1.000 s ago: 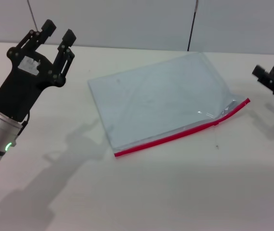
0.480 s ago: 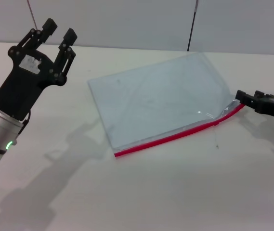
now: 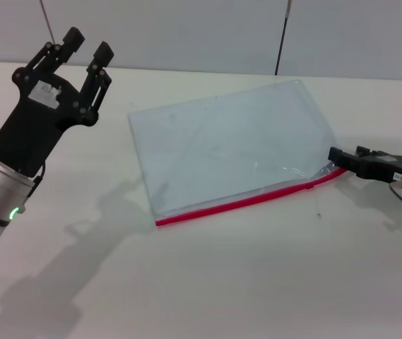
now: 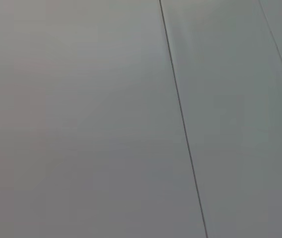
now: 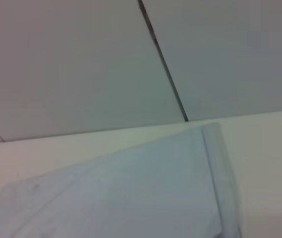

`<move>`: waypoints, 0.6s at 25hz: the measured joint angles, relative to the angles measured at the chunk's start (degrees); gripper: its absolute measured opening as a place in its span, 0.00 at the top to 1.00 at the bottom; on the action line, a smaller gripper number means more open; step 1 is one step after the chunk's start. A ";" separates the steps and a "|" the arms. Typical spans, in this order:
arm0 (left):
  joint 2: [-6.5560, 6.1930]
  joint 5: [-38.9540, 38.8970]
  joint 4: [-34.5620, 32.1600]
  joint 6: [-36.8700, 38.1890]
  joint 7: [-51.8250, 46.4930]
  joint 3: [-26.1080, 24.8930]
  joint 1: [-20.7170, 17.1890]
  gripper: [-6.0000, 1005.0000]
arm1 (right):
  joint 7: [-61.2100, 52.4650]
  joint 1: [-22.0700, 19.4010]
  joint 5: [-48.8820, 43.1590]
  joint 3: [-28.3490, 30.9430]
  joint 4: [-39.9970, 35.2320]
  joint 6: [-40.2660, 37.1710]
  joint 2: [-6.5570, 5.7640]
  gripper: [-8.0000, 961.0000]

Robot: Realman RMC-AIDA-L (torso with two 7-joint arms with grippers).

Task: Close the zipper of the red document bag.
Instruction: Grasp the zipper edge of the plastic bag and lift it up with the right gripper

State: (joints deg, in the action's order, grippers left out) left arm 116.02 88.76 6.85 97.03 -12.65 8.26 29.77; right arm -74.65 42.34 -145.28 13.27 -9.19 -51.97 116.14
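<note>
black left pincer (image 3: 83,44) is up in the air on the left, fingers apart. the translucent pale blue-grey document bag (image 3: 229,152) lies flat mid-bench (image 3: 257,282), its zipper (image 3: 243,202) along the near edge. the right pincer (image 3: 333,155) touches the zipper's right end; i cannot tell its grip.

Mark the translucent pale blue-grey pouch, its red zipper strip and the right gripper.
translucent pale blue-grey pouch (image 3: 222,148), head view, middle of the panel
red zipper strip (image 3: 236,205), head view, mid-length
right gripper (image 3: 336,156), head view, fingertips at the pouch corner
</note>
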 joint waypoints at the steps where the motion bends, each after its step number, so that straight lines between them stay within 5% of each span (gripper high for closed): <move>1: 0.00 0.00 0.00 0.00 0.00 0.00 -0.04 0.56 | 0.00 0.00 0.00 0.09 0.02 0.02 0.00 0.37; 15: -0.07 0.00 0.00 -0.07 0.00 0.00 -0.46 0.56 | -3.27 -0.55 -1.32 -0.81 -0.68 -0.67 -0.20 0.40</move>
State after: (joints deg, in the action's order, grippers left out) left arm 115.95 88.76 6.86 96.96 -12.65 8.26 29.31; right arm -77.92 41.80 -146.60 12.46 -9.87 -52.63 115.94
